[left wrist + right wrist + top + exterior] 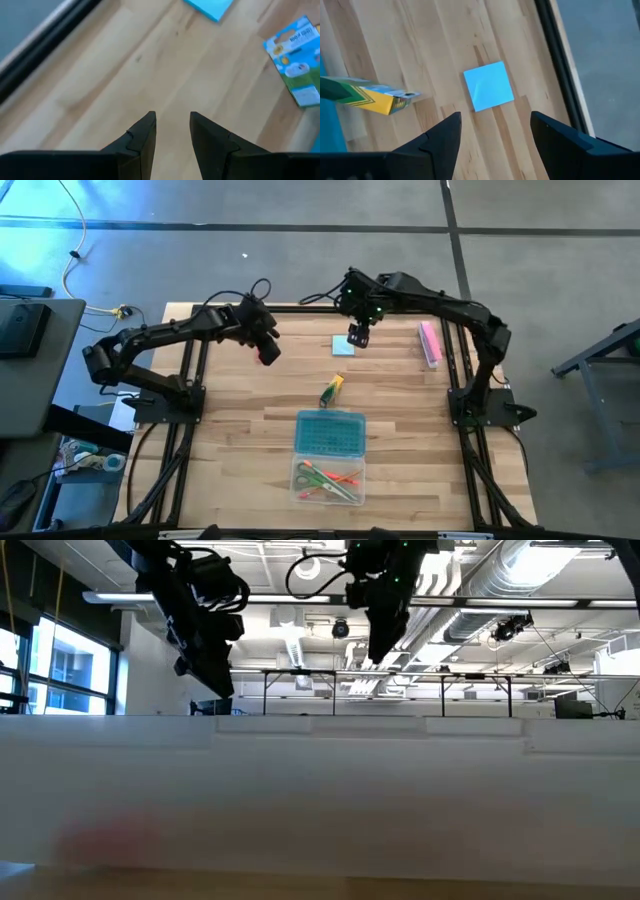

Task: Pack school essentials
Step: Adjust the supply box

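A light-blue square note pad (343, 346) (488, 85) lies flat on the wooden table at the far middle. My right gripper (358, 335) (495, 135) hovers open high above it, touching nothing. A yellow-green marker box (331, 390) (367, 97) lies near the table's centre. My left gripper (268, 350) (172, 130) hangs open over bare wood to the left of the pad, with nothing between its fingers. Green-handled scissors and orange-red and green pens (325, 480) lie inside the clear box.
The clear plastic box (328, 498) stands open at the near middle, its teal lid (330, 430) laid back toward the centre. A pink bar (430, 342) lies at the far right. Black frame rails (190, 380) run along both side edges. Bare wood lies left and right of the box.
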Available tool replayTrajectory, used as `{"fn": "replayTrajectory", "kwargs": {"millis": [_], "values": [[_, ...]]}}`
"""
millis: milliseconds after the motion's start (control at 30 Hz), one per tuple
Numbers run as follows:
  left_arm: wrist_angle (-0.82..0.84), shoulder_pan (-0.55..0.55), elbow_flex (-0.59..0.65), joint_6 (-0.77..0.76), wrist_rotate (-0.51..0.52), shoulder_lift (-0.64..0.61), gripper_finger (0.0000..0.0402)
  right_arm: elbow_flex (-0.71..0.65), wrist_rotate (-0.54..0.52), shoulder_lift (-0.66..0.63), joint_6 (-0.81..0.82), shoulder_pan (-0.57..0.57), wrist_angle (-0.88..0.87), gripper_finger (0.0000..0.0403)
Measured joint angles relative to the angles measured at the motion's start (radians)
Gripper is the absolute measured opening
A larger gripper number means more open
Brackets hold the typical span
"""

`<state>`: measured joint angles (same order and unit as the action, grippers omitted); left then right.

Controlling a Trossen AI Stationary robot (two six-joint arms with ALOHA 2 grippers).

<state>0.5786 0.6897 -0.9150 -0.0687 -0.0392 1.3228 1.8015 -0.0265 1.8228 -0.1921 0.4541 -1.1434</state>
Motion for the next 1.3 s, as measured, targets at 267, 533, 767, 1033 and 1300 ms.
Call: {"fn": "replayTrajectory", "kwargs": {"millis": [267, 533, 767, 1033, 1300], "values": [[-0.045, 0.004, 0.000, 0.081, 0.055, 0.000, 0.0110, 0.000, 0.012, 0.066, -0.072, 0.000, 0.020, 0.0229], [-0.062, 0.003, 0.000, 0.073, 0.077, 0.000, 0.0110, 0.000, 0.030, 0.092, -0.214, 0.009, 0.059, 0.0229], [-0.064, 0.002, 0.000, 0.073, 0.077, 0.001, 0.0110, 0.000, 0.035, 0.100, -0.285, 0.035, 0.093, 0.0229], [-0.070, 0.002, 0.000, 0.072, 0.077, 0.001, 0.0110, 0.000, 0.100, 0.127, -0.311, 0.082, 0.104, 0.0229], [-0.072, 0.002, 0.000, 0.072, 0.077, 0.001, 0.0110, 0.000, 0.180, 0.130, -0.311, 0.091, 0.132, 0.0229]]}}
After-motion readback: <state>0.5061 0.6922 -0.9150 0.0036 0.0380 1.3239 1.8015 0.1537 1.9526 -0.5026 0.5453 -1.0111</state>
